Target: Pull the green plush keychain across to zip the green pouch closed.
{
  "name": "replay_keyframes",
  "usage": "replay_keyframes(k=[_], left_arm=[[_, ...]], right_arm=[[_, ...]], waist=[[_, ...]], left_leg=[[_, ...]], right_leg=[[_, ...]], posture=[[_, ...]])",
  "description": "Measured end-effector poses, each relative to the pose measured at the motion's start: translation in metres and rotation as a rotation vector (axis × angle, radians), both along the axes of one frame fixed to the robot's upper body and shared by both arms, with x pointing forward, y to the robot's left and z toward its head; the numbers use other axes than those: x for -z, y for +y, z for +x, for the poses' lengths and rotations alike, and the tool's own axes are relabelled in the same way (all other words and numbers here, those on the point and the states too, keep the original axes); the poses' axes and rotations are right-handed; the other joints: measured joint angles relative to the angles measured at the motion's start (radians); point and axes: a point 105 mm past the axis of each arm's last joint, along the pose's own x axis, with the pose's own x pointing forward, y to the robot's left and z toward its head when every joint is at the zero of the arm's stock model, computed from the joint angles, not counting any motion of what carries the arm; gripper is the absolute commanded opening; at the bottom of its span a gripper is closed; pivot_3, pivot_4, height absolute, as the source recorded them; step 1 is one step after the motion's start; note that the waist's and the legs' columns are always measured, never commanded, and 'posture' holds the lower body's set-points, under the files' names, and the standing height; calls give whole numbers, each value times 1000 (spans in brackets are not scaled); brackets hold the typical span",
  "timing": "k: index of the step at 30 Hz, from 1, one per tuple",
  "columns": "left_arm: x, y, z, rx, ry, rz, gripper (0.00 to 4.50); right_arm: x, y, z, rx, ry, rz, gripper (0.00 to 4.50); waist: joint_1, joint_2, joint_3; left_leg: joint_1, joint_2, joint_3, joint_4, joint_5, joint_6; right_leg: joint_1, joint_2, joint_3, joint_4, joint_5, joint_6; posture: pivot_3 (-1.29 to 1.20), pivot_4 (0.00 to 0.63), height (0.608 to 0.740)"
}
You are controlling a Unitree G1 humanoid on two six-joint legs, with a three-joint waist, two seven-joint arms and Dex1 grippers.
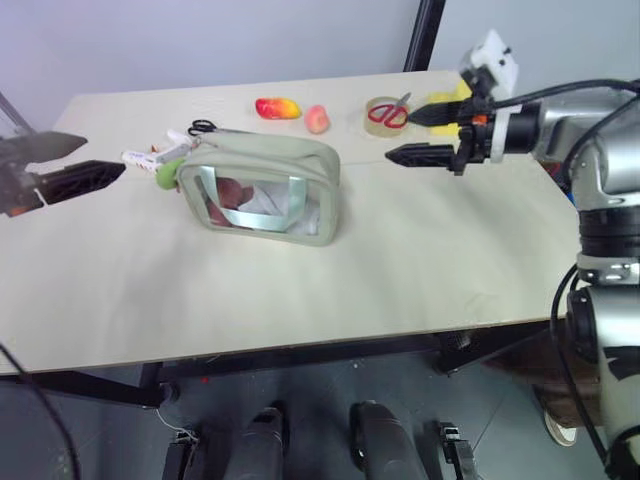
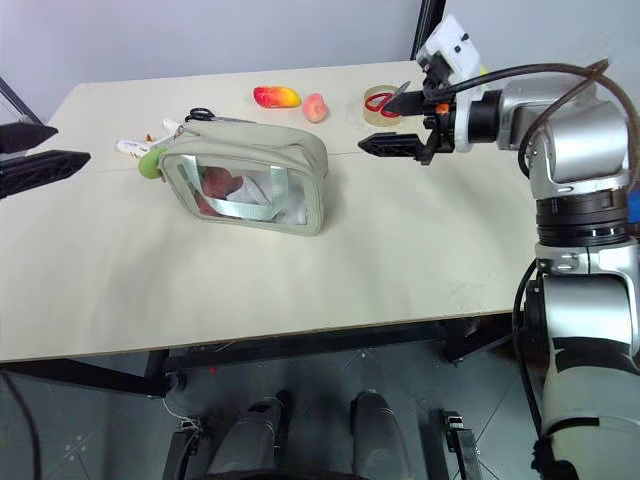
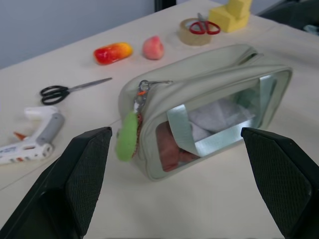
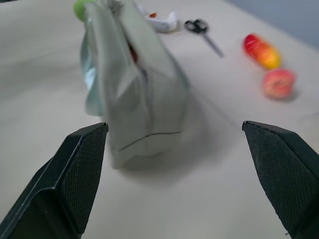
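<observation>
With both grippers, left (image 1: 60, 165) and right (image 2: 385, 122), gaping empty, we risk dragging the unbraced green pouch (image 1: 262, 187) when tugging its green plush keychain (image 3: 127, 136).

My left gripper (image 1: 60, 165) at nine o'clock and right gripper (image 1: 420, 135) at two o'clock, both raised, jaws spread wide, holding nothing

Left gripper (image 3: 174, 184) jaws wide apart, nothing held. Green pouch (image 3: 224, 79) upright between them; green plush keychain (image 3: 128, 135) hangs at its end. Black scissors (image 3: 65, 90) beyond.
</observation>
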Motion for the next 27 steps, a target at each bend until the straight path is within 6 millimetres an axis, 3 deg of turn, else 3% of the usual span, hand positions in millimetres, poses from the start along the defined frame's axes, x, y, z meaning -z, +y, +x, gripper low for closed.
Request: replay_keyframes(k=[7, 12, 18, 22, 25, 27], left_arm=[[6, 5, 8, -12, 11, -9, 4448], [15, 5, 5, -20, 31, -8, 4448], [17, -3, -12, -56, -13, -75, 4448], [31, -8, -21, -90, 2, -121, 4448], [29, -12, -25, -105, -19, -133, 4448], [30, -16, -27, -101, -22, -133, 4500]], right_arm=[[3, 25, -2, -49, -10, 6, 4489], [2, 63, -8, -135, -36, 13, 4489], [3, 114, -16, -207, -127, -13, 4489], [27, 119, -10, -188, -154, -87, 4489], [44, 119, 1, -162, -203, -168, 4489], [52, 120, 6, -152, -222, -197, 3943]], waist=[[2, 0, 0], [-2, 0, 0], [2, -1, 0], [11, -2, -1], [11, -2, -1], [11, -2, -1]], left_leg=[[-1, 0, 0, 0, 0, 0], [-1, 1, 0, 0, 0, 0], [-1, 1, -1, 1, 0, 0], [-1, 0, -1, 3, 0, -1], [0, 0, -1, 3, 1, -1], [0, 1, -1, 3, 1, -1]], right_leg=[[-1, 0, 0, 1, 0, 1], [-2, 1, 0, 3, 1, 1], [-2, 0, 0, 3, 1, 1], [-1, 0, 0, 3, 1, 0], [0, 0, 0, 3, 2, -1], [0, 1, 0, 4, 2, -1]], posture=[[0, 150, 740], [0, 150, 740], [0, 150, 740], [0, 150, 740], [0, 150, 740], [0, 150, 740]])
